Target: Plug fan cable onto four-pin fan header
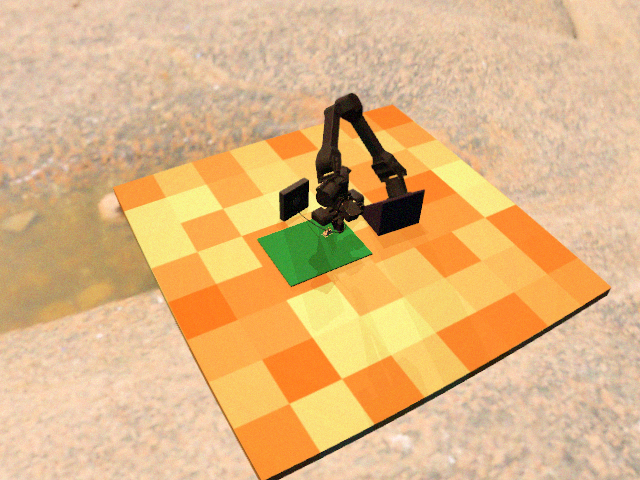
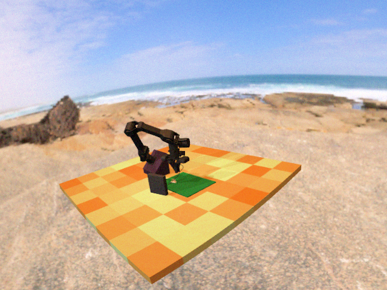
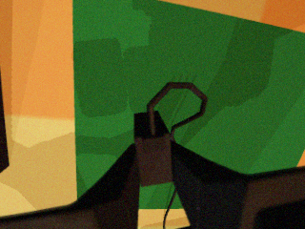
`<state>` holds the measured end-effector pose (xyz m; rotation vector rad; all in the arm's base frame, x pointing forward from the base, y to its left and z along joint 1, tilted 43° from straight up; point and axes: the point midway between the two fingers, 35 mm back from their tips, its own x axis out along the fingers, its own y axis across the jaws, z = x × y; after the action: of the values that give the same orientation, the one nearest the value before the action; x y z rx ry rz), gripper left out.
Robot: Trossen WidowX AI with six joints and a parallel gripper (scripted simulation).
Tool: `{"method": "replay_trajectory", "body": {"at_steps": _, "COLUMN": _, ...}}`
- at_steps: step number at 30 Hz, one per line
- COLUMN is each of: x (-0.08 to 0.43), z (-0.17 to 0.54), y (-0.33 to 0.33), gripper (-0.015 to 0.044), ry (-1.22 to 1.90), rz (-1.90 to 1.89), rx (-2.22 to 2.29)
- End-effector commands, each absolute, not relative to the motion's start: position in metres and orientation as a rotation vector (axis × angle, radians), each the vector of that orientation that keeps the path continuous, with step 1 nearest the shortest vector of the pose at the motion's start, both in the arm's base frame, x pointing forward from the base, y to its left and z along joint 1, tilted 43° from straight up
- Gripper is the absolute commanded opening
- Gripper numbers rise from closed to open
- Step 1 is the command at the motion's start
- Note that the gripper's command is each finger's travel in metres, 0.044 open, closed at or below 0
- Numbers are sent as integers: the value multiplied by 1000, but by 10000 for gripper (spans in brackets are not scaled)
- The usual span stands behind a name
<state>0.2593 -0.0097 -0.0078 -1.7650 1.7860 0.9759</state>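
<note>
Gripper: my gripper [image 3: 150, 147] is pinching the plug [image 3: 152, 153], cable [image 3: 183, 97] looping above it.
Plug: over the green board [image 3: 100, 72], near its far edge.
Header: header [image 1: 327, 233] just beside my fingers.
Left: seat, push down, let go.

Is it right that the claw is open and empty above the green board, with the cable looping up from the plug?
Not quite. The wrist view shows the claw shut on the plug, not open and empty. It is above the green board, and the cable loops up from the plug.
</note>
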Motion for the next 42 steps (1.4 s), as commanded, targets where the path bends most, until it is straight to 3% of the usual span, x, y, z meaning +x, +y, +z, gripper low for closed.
{"method": "replay_trajectory", "body": {"at_steps": 1, "x": 261, "z": -4, "y": -13, "gripper": 0, "ry": 1755, "rz": 1123, "rx": -1855}}
{"method": "replay_trajectory", "body": {"at_steps": 21, "x": 264, "z": 7, "y": -27, "gripper": 0, "ry": 1465, "rz": 1903, "rx": -2204}}
{"method": "replay_trajectory", "body": {"at_steps": 42, "x": 266, "z": 19, "y": -42, "gripper": 0, "ry": 881, "rz": 2715, "rx": -2383}}
